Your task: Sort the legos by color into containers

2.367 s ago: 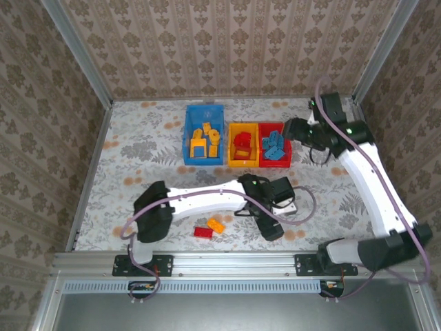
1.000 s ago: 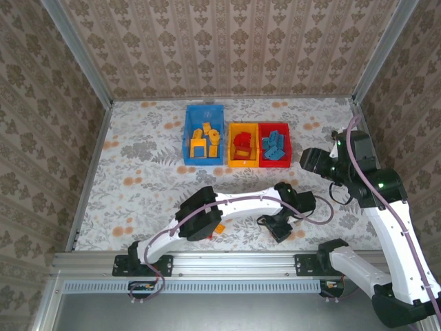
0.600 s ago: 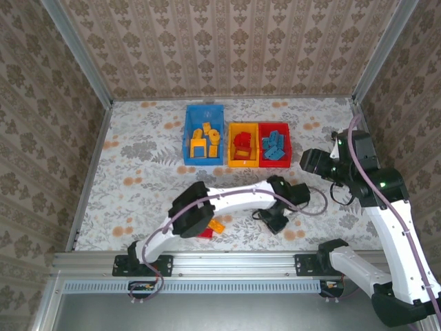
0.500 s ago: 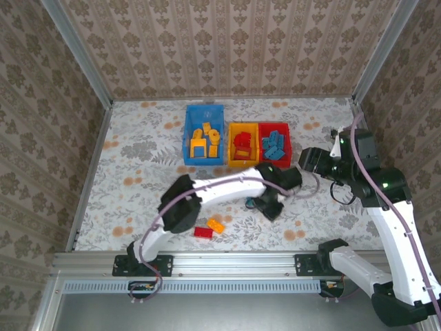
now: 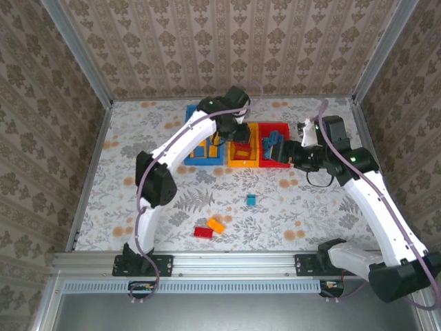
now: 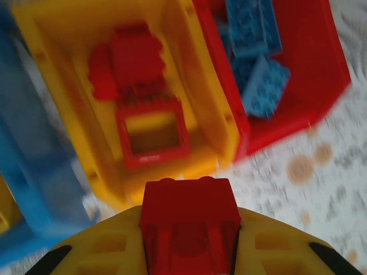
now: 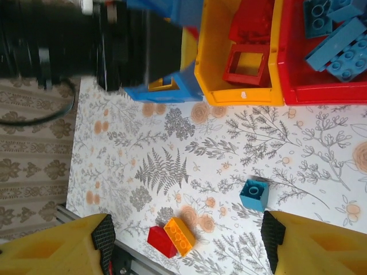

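Left arm has swung off the near bench (image 5: 138,172), where it was half a second ago, and now reaches out to the row of bins. Left gripper (image 6: 189,247) hangs just above the near edge of the yellow-orange rectangular plastic bin (image 5: 243,165), clamped on a small red plastic brick (image 6: 189,207). Right arm has come in too: right gripper (image 7: 186,235) is now just right of the yellow-orange bin, by the red rectangular plastic bin (image 5: 274,165), fingers wide apart, nothing between them.

Contents:
- The yellow-orange bin already holds red pieces, incl. an open square red frame (image 6: 152,133).
- The red bin holds blue bricks.
- The blue rectangular plastic bin (image 5: 187,146), just left of the yellow-orange bin, holds yellow-orange ones.

Colours are grouped, just not matched to bin colour. By that scheme the red brick is over the right bin.

Read: carry looks done, release is the step in hand. The gripper seems nearer the front wall than the centre, so a bit more reach before letting go would cut the chance of clipping the rim. The view is blurred, so I can't be sure.

Left on the bench, all nearer the arm bases than the yellow-orange bin: a small blue brick (image 5: 251,199), and further left an orange flat brick (image 5: 216,225) touching a red flat brick (image 5: 202,232). Three to go after this one, as far as I can see.
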Controlling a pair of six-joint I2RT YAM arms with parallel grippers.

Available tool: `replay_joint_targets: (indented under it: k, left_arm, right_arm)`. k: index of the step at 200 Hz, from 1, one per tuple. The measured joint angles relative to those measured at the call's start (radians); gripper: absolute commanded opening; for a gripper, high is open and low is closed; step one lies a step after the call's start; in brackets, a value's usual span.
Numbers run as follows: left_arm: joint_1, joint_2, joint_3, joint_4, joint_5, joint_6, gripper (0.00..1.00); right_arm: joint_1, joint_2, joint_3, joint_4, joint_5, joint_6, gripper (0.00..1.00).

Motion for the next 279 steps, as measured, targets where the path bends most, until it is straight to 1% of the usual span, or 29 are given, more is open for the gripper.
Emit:
replay_joint_targets:
  k: [28, 48, 57, 79, 92, 110, 136, 152, 172, 185, 197, 209, 226, 249, 259, 272, 279]
  left_arm:
    - [0.038, 0.170, 0.182, -0.003, 0.006, -0.008, 0.23]
    - [0.047, 0.242, 0.222, 0.000, 0.024, -0.019, 0.27]
    - [0.049, 0.260, 0.222, -0.002, 0.033, -0.026, 0.33]
    - [0.050, 0.280, 0.222, -0.002, 0.053, -0.039, 0.51]
    - [0.048, 0.280, 0.223, -0.001, 0.062, -0.046, 0.56]
    - [0.045, 0.280, 0.224, 0.004, 0.069, -0.048, 0.59]
    - [0.038, 0.270, 0.209, 0.013, 0.069, -0.049, 0.59]
    - [0.033, 0.234, 0.171, 0.021, 0.068, -0.053, 0.59]
    - [0.029, 0.142, 0.079, 0.049, 0.057, -0.064, 0.59]
    - [0.026, 0.048, -0.002, 0.075, 0.041, -0.076, 0.60]
    - [0.026, -0.063, -0.093, 0.106, 0.025, -0.088, 0.60]
    - [0.031, -0.174, -0.185, 0.135, 0.005, -0.105, 0.60]
    - [0.050, -0.359, -0.360, 0.199, -0.019, -0.132, 0.61]
    - [0.108, -0.609, -0.612, 0.244, -0.061, -0.185, 0.61]
    - [0.137, -0.705, -0.718, 0.251, -0.085, -0.207, 0.62]
    - [0.169, -0.816, -0.835, 0.248, -0.114, -0.232, 0.62]
    - [0.185, -0.876, -0.898, 0.242, -0.126, -0.245, 0.62]
  right_arm:
    - [0.010, 0.056, 0.000, 0.039, -0.002, 0.013, 0.71]
    - [0.011, 0.080, 0.000, 0.045, -0.002, 0.016, 0.71]
    - [0.011, 0.088, 0.000, 0.045, -0.002, 0.016, 0.71]
    - [0.011, 0.095, 0.000, 0.045, -0.002, 0.016, 0.71]
    - [0.012, 0.095, 0.000, 0.045, -0.002, 0.016, 0.71]
    - [0.012, 0.095, 0.000, 0.045, -0.002, 0.016, 0.71]
    - [0.015, 0.095, 0.000, 0.042, -0.002, 0.006, 0.71]
    - [0.024, 0.095, 0.000, 0.032, 0.006, -0.012, 0.71]
    - [0.056, 0.095, 0.000, 0.000, 0.039, -0.053, 0.70]
    - [0.090, 0.095, -0.001, -0.020, 0.071, -0.080, 0.70]
    - [0.143, 0.095, -0.002, -0.037, 0.110, -0.111, 0.70]
    - [0.219, 0.096, -0.004, -0.051, 0.148, -0.145, 0.71]
    - [0.340, 0.106, -0.005, -0.060, 0.196, -0.187, 0.72]
    - [0.520, 0.154, -0.013, -0.061, 0.255, -0.241, 0.75]
    - [0.592, 0.184, -0.014, -0.061, 0.284, -0.263, 0.74]
    - [0.669, 0.232, -0.014, -0.061, 0.323, -0.277, 0.74]
    - [0.702, 0.263, -0.014, -0.061, 0.352, -0.278, 0.76]
